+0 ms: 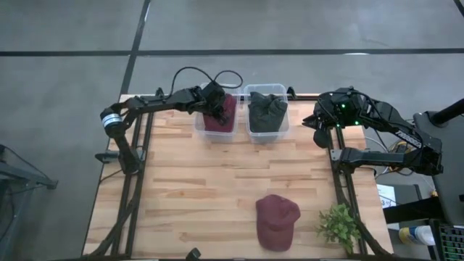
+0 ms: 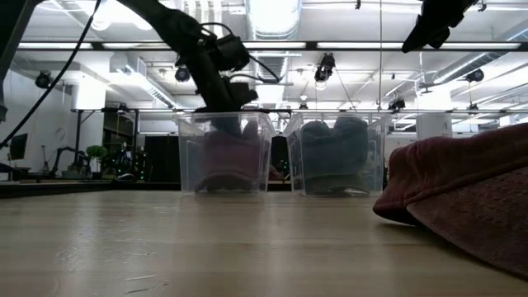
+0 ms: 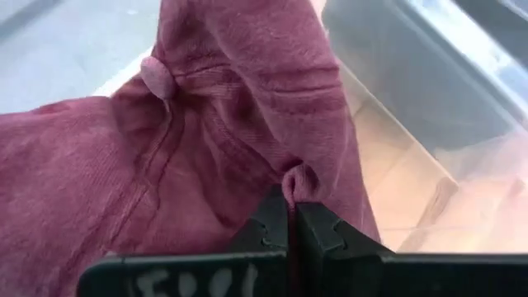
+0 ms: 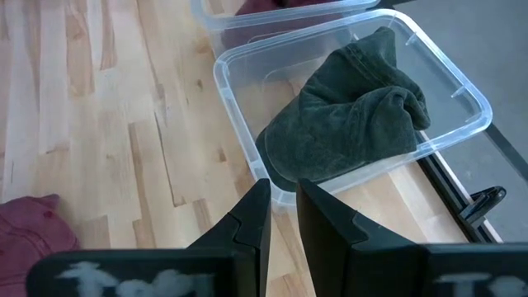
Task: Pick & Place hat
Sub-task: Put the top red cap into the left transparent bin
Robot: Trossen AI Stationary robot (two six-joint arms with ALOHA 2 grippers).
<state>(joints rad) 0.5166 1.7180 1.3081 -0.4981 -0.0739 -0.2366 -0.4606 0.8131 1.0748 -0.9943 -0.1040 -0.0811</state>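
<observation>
Two clear bins sit at twelve o'clock on the table (image 1: pixel 181 181); my left pincer (image 1: pixel 215 104) hangs over the left bin (image 1: pixel 201 127), fingers closed on a pinch of a red hat (image 3: pixel 206 140) that rests in it. Another red hat (image 1: pixel 276 220) lies at five o'clock, near a small plant (image 1: pixel 338 225). The right bin (image 4: pixel 247 124) holds a dark green hat (image 1: pixel 267 110). My right pincer (image 4: pixel 282 216) waits just beside it at one o'clock, fingers slightly apart, empty. To finish well, I should let go only when the cloth has settled inside the walls, then rise straight up so no fold snags.
</observation>
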